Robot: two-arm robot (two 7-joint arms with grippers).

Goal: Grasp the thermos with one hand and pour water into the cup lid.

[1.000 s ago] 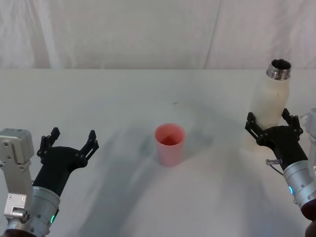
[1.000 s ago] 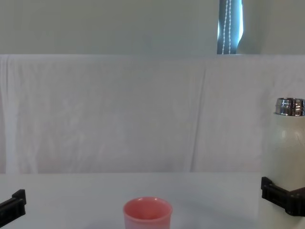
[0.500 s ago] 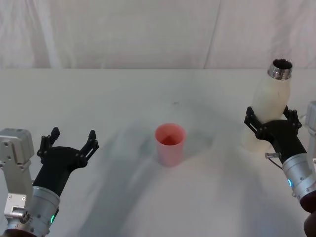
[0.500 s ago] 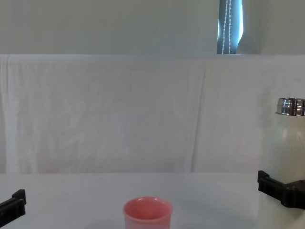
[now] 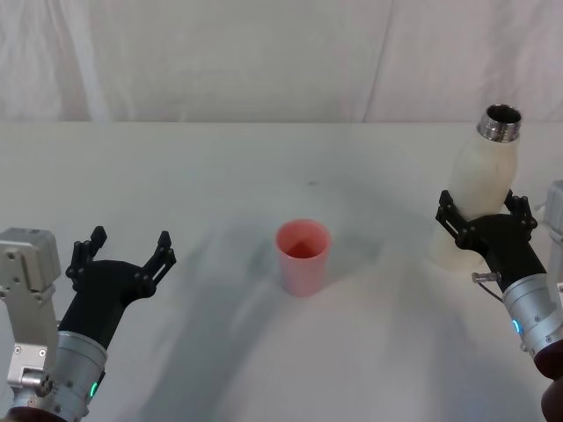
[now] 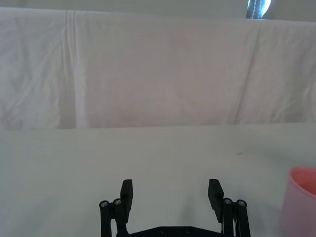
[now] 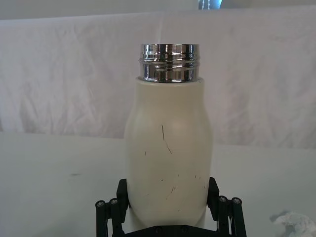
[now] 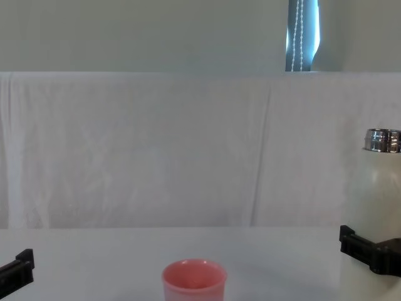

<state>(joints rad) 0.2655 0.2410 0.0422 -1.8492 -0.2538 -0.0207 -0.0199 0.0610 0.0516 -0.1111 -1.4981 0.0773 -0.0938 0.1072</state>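
1. The left gripper (image 5: 121, 251) sits low at the near left of the white table (image 5: 264, 167). Its black fingers (image 6: 127, 190) are spread wide apart with nothing between them, and only bare table lies ahead of them.
2. The cup lid (image 5: 303, 257), a small pink cup, stands upright on the table to the right of the left gripper and a little farther out, well apart from its fingertips. In the left wrist view its pink wall (image 6: 300, 202) shows off to the gripper's right side. It stands roughly midway between the two grippers, and its mouth is open upward.
3. The right gripper (image 5: 486, 214) is at the right side of the table, well to the right of the cup lid. Its fingers (image 7: 123, 192) straddle the lower body of the thermos (image 5: 478, 193), one on each side, touching or very nearly touching the cream wall; whether they press on it cannot be told.
4. The thermos stands upright between the right gripper's fingers, its body rising above them. The steel threaded neck (image 7: 168, 62) is uncapped at the top. In the chest view the thermos (image 8: 376, 200) stands at the far right, much taller than the cup lid (image 8: 194, 281).
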